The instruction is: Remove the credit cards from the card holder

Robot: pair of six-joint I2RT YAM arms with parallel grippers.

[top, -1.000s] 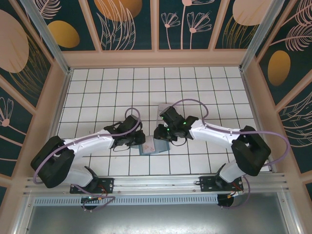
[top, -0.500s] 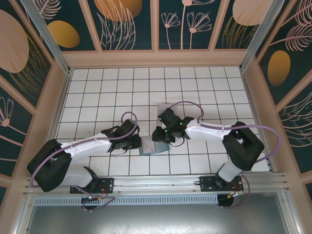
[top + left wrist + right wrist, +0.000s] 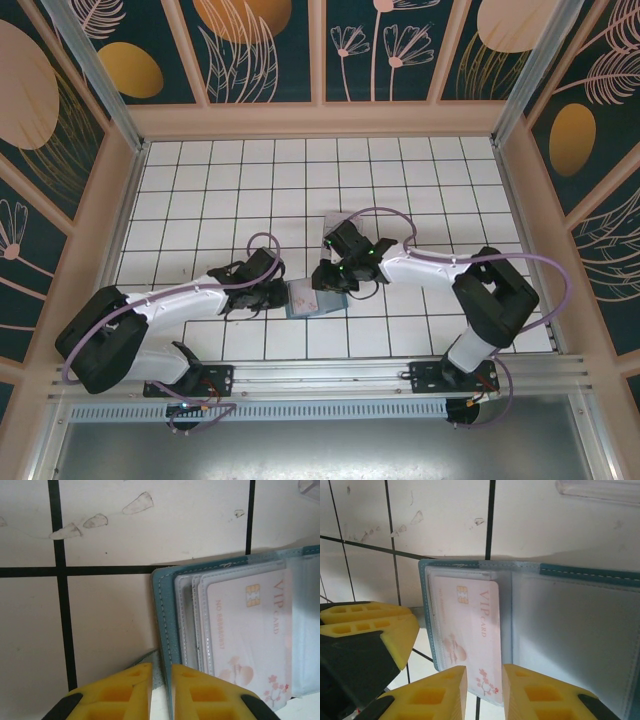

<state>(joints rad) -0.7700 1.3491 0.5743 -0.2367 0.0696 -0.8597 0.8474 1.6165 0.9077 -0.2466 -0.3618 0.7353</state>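
card holder (image 3: 313, 300) lies open on the tiled counter (image 3: 420, 180), between the two arms and close to their bases, grey-blue inside facing up. pale credit card (image 3: 467, 625) sits in a clear sleeve on the holder's left half, with chip and "vip card" print showing. left end effector (image 3: 161, 672) is closed down to a slit on the holder's outer teal edge, looks like it's pinning it. right end effector (image 3: 484, 685) hovers over the card's near end, jaws slightly apart, nothing clamped between them. step in hand, i'd say: bracing the holder and lining up on the first card, no card out yet. next move needs a fingertip to catch the card's edge and slide it out the sleeve's open side while left holds the cover down. thin flat card in slick plastic, so it's likely to slip or drag the whole holder.
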